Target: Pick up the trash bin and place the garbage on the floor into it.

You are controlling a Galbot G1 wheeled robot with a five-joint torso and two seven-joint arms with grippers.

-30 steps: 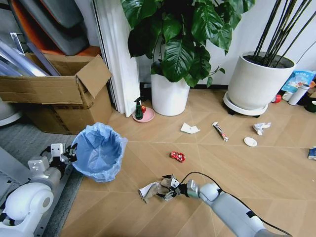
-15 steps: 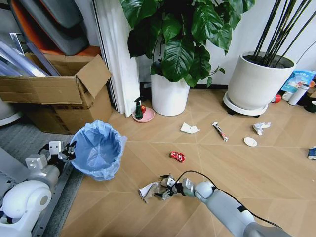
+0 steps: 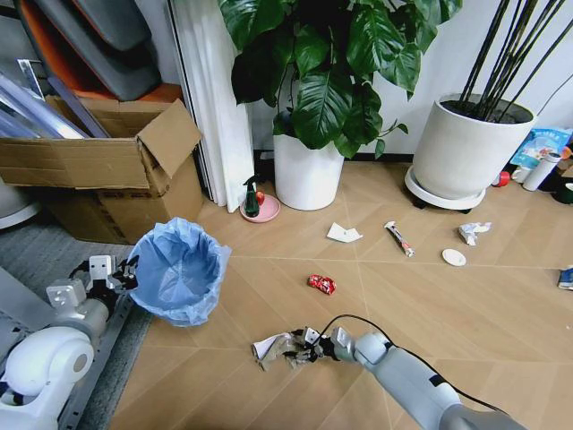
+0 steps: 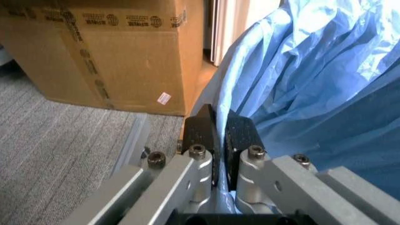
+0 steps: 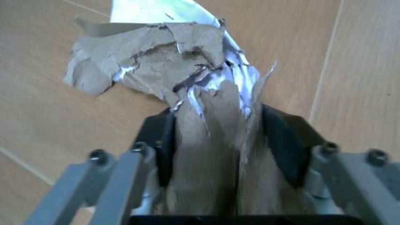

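The left gripper point(image 4: 220, 136) pinched the crinkled light-blue plastic liner at the rim of the small round dark trash bin point(image 3: 179, 273), beside a taped cardboard box point(image 3: 107, 170). Low over the tan chevron wood-look floor point(image 3: 430, 305), the right gripper point(image 5: 218, 140) straddled a torn, crumpled brown-and-white paper scrap point(image 5: 181, 70), its pads touching both sides. Five other scraps lay well apart, nearer two white plant pots.

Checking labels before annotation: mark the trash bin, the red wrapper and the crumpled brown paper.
trash bin point(image 3: 179, 273): head view, on the blue bag lining inside.
red wrapper point(image 3: 321, 284): head view, its middle.
crumpled brown paper point(image 5: 166, 54): right wrist view, on the torn brown sheet ahead of the hand.
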